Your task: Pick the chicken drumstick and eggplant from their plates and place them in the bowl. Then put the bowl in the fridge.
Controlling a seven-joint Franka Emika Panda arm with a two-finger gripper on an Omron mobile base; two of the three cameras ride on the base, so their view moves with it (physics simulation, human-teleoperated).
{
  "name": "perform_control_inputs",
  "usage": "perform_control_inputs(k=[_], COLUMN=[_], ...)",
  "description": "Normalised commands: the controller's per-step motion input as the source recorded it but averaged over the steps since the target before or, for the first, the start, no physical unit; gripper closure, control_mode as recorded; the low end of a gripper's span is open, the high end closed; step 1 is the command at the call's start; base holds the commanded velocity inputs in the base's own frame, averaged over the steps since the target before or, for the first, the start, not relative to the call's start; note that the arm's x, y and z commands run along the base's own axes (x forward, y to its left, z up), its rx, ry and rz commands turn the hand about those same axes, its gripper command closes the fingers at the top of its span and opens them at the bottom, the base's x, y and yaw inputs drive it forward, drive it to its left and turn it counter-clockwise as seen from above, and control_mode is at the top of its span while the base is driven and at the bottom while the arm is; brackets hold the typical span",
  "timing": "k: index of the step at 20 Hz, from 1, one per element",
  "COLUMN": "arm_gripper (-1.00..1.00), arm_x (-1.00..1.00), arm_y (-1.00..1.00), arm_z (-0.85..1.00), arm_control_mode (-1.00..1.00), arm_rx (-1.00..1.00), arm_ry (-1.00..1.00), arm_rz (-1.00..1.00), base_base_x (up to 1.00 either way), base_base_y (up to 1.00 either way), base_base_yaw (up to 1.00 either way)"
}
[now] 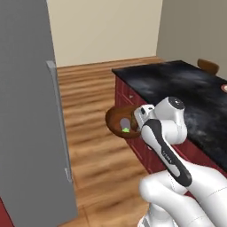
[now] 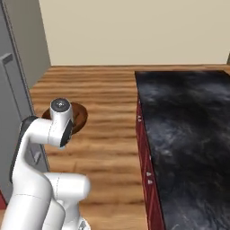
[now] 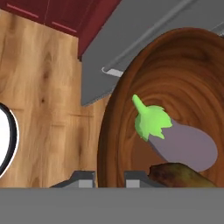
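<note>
The brown wooden bowl [image 1: 119,119] hangs in the air over the wood floor, between the fridge and the island. My gripper [image 3: 109,177] is shut on the bowl's near rim [image 3: 107,144], one fingertip on each side of it. Inside the bowl lies the purple eggplant [image 3: 186,144] with its green cap, and the reddish-brown chicken drumstick [image 3: 181,177] lies beside it at the lower edge. From the right base the bowl [image 2: 78,116] peeks out behind my arm. The grey fridge [image 1: 26,111] stands just left of the bowl, its bar handle [image 1: 57,119] facing it.
The black-topped island [image 1: 186,93] with dark red cabinet fronts [image 1: 128,95] runs along the right, close behind the bowl. A sliver of a reddish plate [image 1: 224,88] shows at its far right edge. Open wood floor [image 2: 108,90] stretches ahead to the beige wall.
</note>
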Motion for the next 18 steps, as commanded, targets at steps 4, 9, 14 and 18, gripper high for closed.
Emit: perform_control_inputs(k=[4, 9, 14, 18], arm_gripper=[1.0, 1.0, 1.0, 1.0], arm_x=[0.0, 0.0, 0.0, 0.0], arm_y=[0.0, 0.0, 0.0, 0.0], arm_z=[0.0, 0.0, 0.0, 0.0], arm_control_mode=[1.0, 1.0, 1.0, 1.0], arm_rx=[0.0, 0.0, 0.0, 0.0], arm_ry=[0.0, 0.0, 0.0, 0.0], arm_rz=[0.0, 0.0, 0.0, 0.0], base_base_x=[0.94, 0.94, 0.94, 0.93], base_base_y=[0.3, 0.2, 0.17, 0.08], base_base_yaw=[0.0, 0.04, 0.13, 0.15])
